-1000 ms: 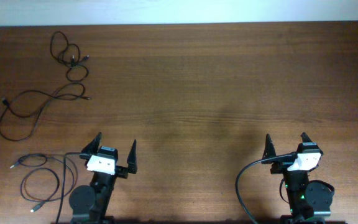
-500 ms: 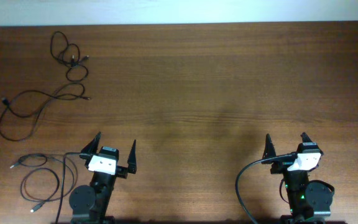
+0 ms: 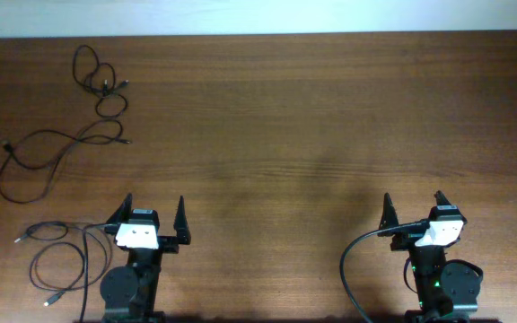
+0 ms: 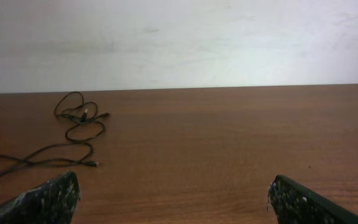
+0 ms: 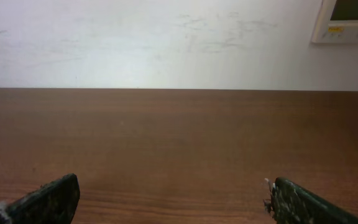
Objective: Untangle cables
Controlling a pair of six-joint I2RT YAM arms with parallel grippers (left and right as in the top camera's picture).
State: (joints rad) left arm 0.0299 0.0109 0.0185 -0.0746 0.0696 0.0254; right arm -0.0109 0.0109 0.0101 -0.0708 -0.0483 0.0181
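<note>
Cables (image 4: 81, 116) black; table (image 3: 285, 117) reddish-brown woodgrain; wall (image 4: 229, 37) white, perhaps smudged.

On the tabletop (image 3: 294, 135), the first cable (image 3: 104, 85) lay at ten o'clock from the centre, near the far edge. The second cable (image 3: 79, 141) lay just before it, toward nine. The third cable (image 3: 86, 256) lay at eight, just left of the left hand (image 3: 154, 211). The right hand (image 3: 413, 208) stood at four, well apart from all three.
</note>
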